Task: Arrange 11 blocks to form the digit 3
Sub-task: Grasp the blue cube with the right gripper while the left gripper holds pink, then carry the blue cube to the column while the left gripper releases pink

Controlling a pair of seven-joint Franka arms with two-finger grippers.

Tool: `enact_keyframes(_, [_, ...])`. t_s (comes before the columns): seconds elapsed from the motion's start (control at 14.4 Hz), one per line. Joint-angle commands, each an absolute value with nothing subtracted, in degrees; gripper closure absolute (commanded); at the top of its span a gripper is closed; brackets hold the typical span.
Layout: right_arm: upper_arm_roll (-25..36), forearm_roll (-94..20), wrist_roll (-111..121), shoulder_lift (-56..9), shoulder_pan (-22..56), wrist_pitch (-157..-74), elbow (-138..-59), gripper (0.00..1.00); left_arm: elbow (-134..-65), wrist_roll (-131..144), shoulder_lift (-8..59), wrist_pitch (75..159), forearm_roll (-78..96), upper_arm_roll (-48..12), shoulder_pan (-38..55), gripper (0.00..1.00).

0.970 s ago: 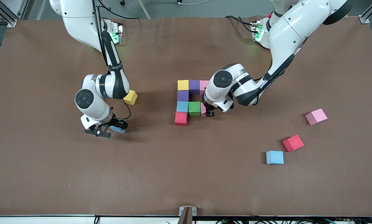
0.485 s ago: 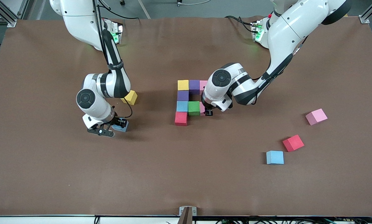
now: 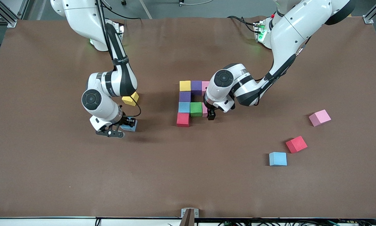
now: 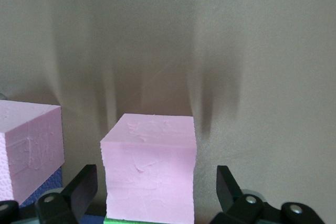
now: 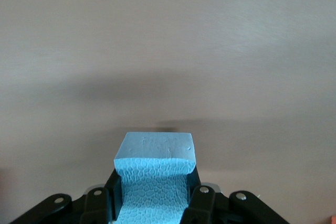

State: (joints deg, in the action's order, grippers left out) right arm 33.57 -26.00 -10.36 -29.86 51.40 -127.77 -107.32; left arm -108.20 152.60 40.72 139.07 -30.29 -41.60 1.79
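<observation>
The partial figure has a yellow [image 3: 185,85], a purple [image 3: 196,87] and a pink block [image 3: 205,84] in a row. A purple [image 3: 184,96], a light blue [image 3: 184,107] and a red block [image 3: 182,119] run down one edge, and a green block [image 3: 196,109] sits beside the light blue one. My left gripper [image 3: 211,115] is open around a second pink block [image 4: 149,174] that touches the green one; both fingers [image 4: 80,188] stand clear of it. My right gripper [image 3: 125,126] is shut on a light blue block [image 5: 155,182], low over the table toward the right arm's end.
An orange-yellow cube [image 3: 130,99] lies under the right arm's wrist. Loose blocks lie toward the left arm's end: pink [image 3: 319,117], red [image 3: 296,144] and light blue [image 3: 277,158], the last two nearer the front camera than the figure.
My right gripper has carried the light blue block a short way toward the figure. My left gripper has stayed at the pink block beside the green one.
</observation>
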Motion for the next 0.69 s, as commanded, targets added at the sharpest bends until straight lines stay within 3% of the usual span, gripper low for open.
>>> enact_keyframes(0.0, [33.4,-27.3,-9.8,-30.4,51.4,-119.5,-97.8,1.00,-108.0,152.9,39.7,139.0,-31.6,-41.7,1.8,0.00])
enact_keyframes(0.42, [32.5,-27.6,-13.0,-39.3,52.7,-114.4,-83.4,1.00,-107.4,152.4,33.8,135.1,-31.6,-44.3,0.4,0.00])
enact_keyframes(0.62, [26.7,-27.4,-18.4,-44.0,49.5,-113.7,-74.4,1.00,-106.1,147.5,31.7,131.6,-31.5,-45.0,-2.0,0.00])
